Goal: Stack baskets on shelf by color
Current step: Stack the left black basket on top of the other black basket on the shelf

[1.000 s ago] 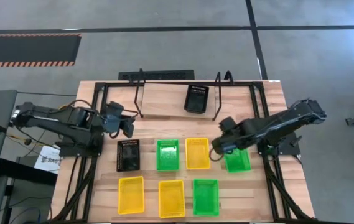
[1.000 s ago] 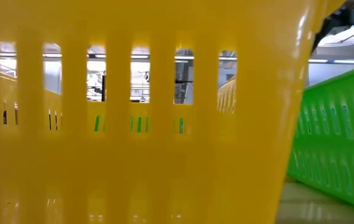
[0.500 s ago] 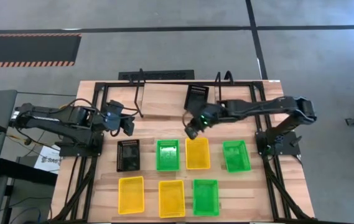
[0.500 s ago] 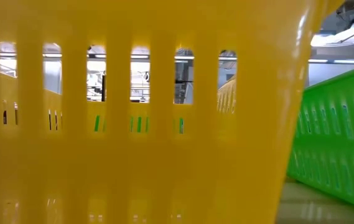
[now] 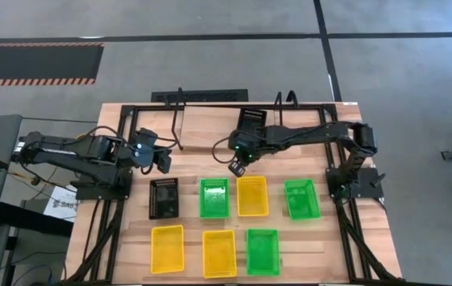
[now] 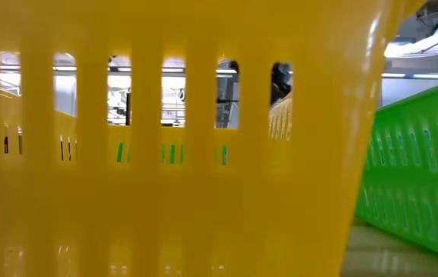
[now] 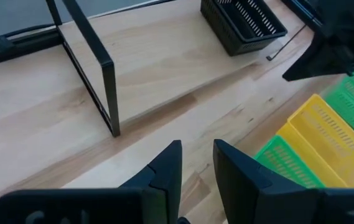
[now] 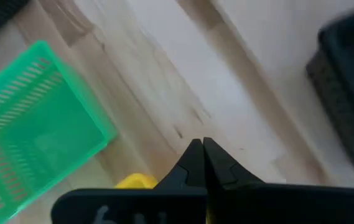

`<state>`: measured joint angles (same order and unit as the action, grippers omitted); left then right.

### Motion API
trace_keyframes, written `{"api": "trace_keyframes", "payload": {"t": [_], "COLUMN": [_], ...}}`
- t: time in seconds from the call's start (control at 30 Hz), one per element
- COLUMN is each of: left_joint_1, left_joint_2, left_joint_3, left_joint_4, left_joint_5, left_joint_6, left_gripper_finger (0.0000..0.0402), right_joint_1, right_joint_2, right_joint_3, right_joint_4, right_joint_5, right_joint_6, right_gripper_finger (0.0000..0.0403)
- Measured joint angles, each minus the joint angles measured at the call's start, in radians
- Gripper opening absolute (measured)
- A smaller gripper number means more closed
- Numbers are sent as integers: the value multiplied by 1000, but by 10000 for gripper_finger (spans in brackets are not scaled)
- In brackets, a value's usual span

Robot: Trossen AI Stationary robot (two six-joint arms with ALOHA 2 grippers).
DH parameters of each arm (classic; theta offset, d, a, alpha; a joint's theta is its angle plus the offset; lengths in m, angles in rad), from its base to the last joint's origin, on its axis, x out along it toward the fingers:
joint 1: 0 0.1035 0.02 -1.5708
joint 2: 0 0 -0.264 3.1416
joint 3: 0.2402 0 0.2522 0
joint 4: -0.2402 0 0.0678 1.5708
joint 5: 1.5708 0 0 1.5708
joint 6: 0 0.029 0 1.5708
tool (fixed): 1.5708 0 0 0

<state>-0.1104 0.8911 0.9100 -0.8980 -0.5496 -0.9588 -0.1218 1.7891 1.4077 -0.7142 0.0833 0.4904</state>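
Right gripper (image 5: 237, 168) hovers empty over the tabletop (image 5: 210, 127), fingers closed.
Left gripper (image 5: 164, 161) waits near the shelf (image 5: 179, 119), fingers slightly parted.

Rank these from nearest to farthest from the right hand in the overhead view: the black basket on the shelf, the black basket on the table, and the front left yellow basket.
Measured from the right hand, which hovers over the table's middle:
1. The black basket on the shelf, just behind the hand.
2. The black basket on the table, off to the left, in the middle row.
3. The front left yellow basket, at the table's front edge.
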Motion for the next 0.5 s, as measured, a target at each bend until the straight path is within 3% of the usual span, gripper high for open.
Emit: {"api": "trace_keyframes", "payload": {"t": [0.23, 0.5], "left_joint_1": [0, 0], "left_joint_2": [0, 0], "left_joint_3": [0, 0], "left_joint_4": [-3, -3], "left_joint_5": [-13, -14], "left_joint_6": [-2, -2], "left_gripper_finger": [77, 77], "right_joint_1": [-16, -44], "right_joint_2": [-2, -2], "right_joint_3": [127, 190], "right_joint_4": [-80, -31], "right_joint_5": [124, 147], "right_joint_6": [-63, -124], "right_gripper_finger": [0, 0]}}
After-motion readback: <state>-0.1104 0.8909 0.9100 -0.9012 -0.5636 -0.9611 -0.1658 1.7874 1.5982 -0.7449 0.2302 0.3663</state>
